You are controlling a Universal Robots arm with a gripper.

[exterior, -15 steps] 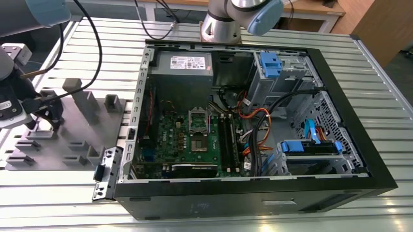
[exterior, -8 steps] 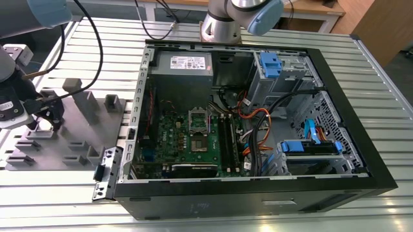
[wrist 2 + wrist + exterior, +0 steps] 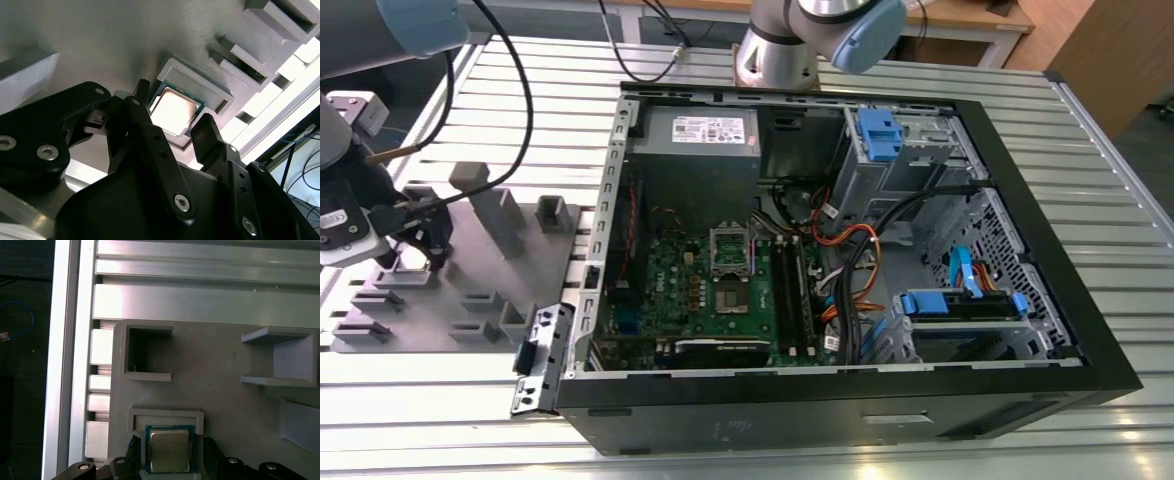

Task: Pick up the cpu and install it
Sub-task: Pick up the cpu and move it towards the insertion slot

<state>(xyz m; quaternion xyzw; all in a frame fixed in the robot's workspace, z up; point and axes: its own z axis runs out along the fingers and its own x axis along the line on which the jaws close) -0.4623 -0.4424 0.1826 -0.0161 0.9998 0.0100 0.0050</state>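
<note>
The cpu (image 3: 172,107) is a small square chip with a silvery top and a thin green rim. It lies flat in a shallow grey nest (image 3: 166,415) on the grey fixture plate (image 3: 494,290), also seen in the first wrist view as the cpu (image 3: 170,452). My gripper (image 3: 174,111) hangs low over it, open, with one black fingertip (image 3: 142,92) on each side of the chip and small gaps showing. In the exterior view the gripper (image 3: 416,255) stands at the plate's left end, far from the open computer case (image 3: 854,400).
The case lies on its side at the exterior view's right, with the green motherboard (image 3: 707,300), its open socket (image 3: 731,252), memory sticks (image 3: 790,290) and loose cables (image 3: 854,250). Grey posts and pockets (image 3: 500,215) rise from the fixture plate. A black cable (image 3: 520,90) trails over the slatted table.
</note>
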